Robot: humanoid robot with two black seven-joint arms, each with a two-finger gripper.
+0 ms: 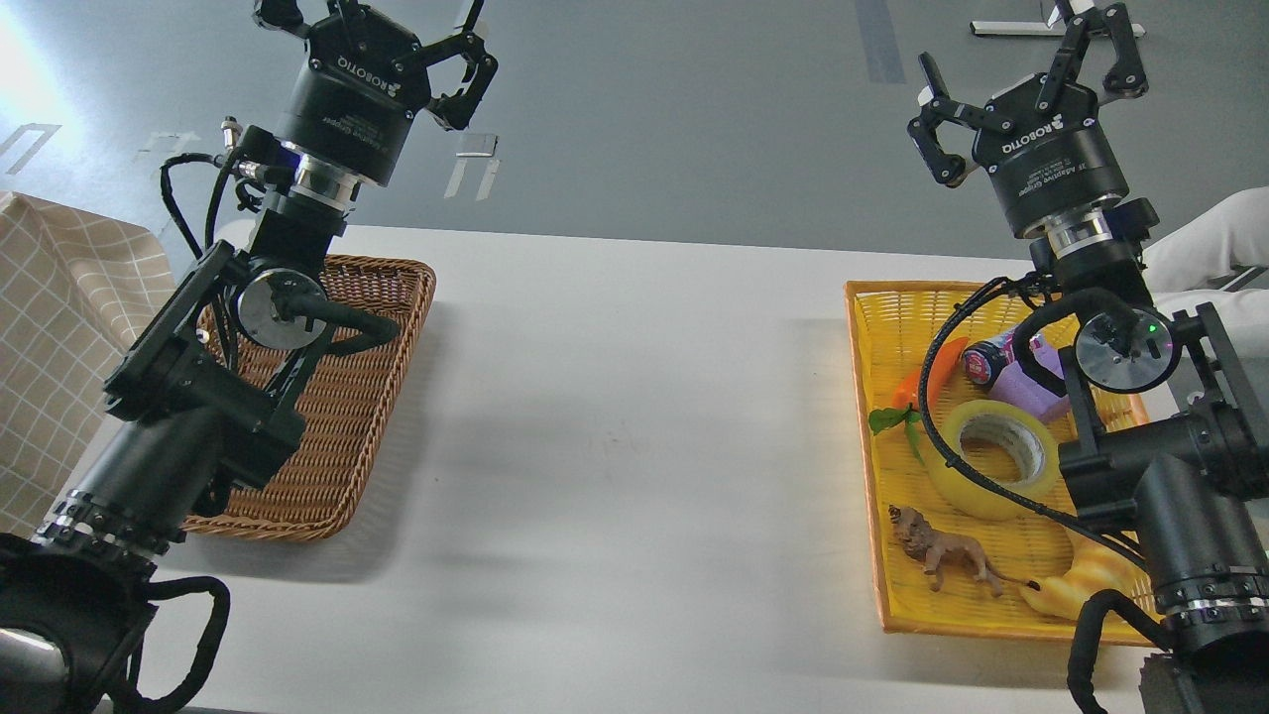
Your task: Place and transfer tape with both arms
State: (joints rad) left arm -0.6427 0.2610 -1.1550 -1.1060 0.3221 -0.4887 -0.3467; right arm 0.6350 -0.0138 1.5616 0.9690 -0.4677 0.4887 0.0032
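The tape [991,458], a wide roll of glossy yellow tape with a grey-white core, lies flat in the yellow tray [865,397] at the right, partly crossed by my right arm's cable. My right gripper [1026,71] is raised high beyond the tray's far end, open and empty. My left gripper [382,30] is raised high at the upper left, above the far end of the brown wicker basket [382,397], open and empty; its left finger is cut off by the frame's top edge.
In the yellow tray lie an orange carrot toy [927,372], a purple bottle [1021,382], a brown lion figure [942,557] and a yellow croissant-shaped toy [1081,587]. A beige checked cloth [59,327] hangs at the far left. The white table [634,446] spans between basket and tray.
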